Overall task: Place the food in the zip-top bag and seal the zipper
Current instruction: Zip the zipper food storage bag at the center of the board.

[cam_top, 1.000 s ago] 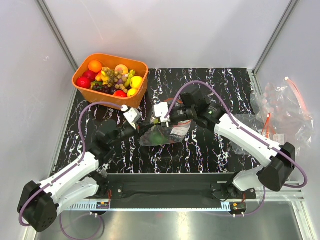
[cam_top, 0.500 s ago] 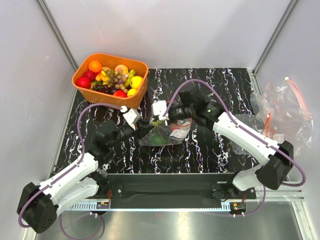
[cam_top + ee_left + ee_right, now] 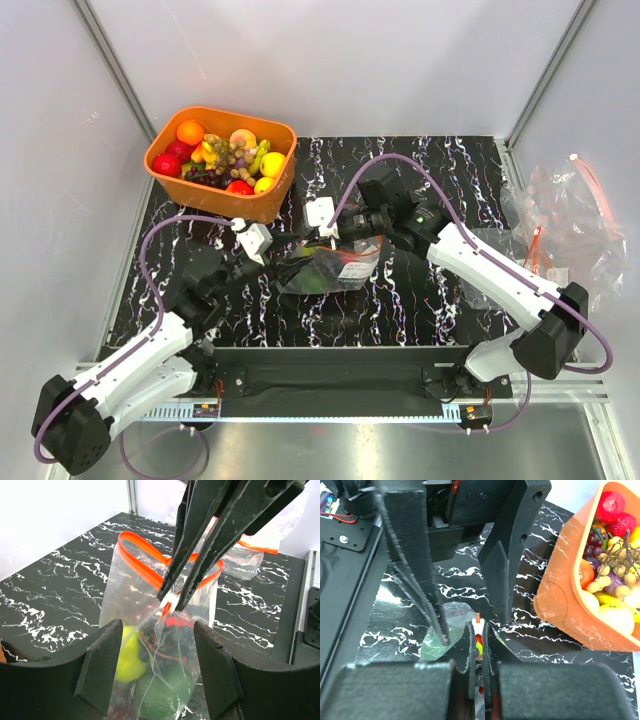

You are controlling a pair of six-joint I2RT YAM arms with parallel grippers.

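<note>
Clear plastic stands up in the middle of the black table [image 3: 385,300]. It is the zip-top bag [image 3: 131,595], and some of the food [image 3: 129,656] sits low inside it: a yellow piece, a green one and something dark. A moment ago the left gripper [image 3: 157,652] was squeezed shut at the bag's side. Now its fingers are wide apart, one on each side of the bag, and it has backed off a little. The right gripper [image 3: 478,630] did the other thing. It was half apart, and now it is pinched tight on a small white tab at the zipper [image 3: 145,550]. So the bag has changed hands, and I think only the right one holds it up now. The zipper makes an open loop, so the bag is not sealed yet. Lots more food is in the orange basket [image 3: 215,203] at the far left. A pull along the strip looks like the next job, but the floppy bag may just slide along if nothing holds its other end
</note>
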